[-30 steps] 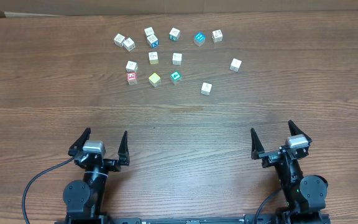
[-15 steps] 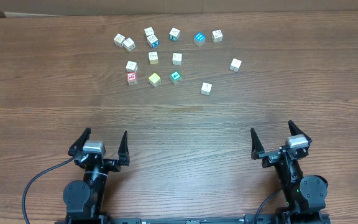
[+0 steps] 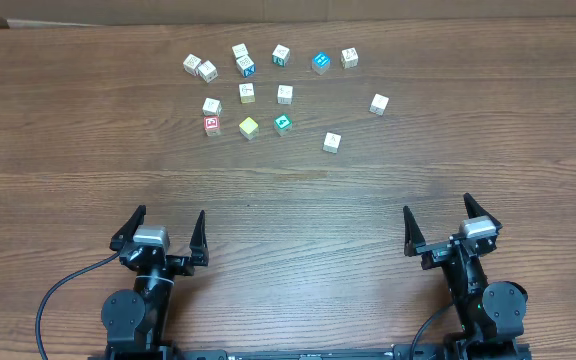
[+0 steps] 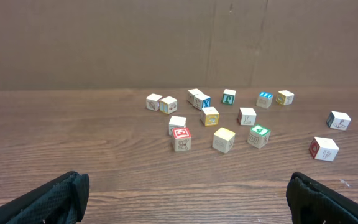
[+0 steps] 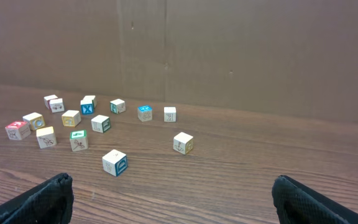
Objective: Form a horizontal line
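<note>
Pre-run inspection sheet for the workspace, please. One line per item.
Surface: brown wood-grain table, no spills or marks seen.
Job's things: fifteen small wooden picture cubes scattered loosely at the far side, not in a line. They include a red-topped cube, a yellow-topped cube, a green-topped cube and a blue-topped cube.
Clutter: nothing seen.
Grippers: left gripper and right gripper both open and empty, at the near edge, well apart from the cubes.
Cables: black cable loops from the left arm's base, lying clear of the cubes.
Surroundings: brown cardboard wall behind the table.
</note>
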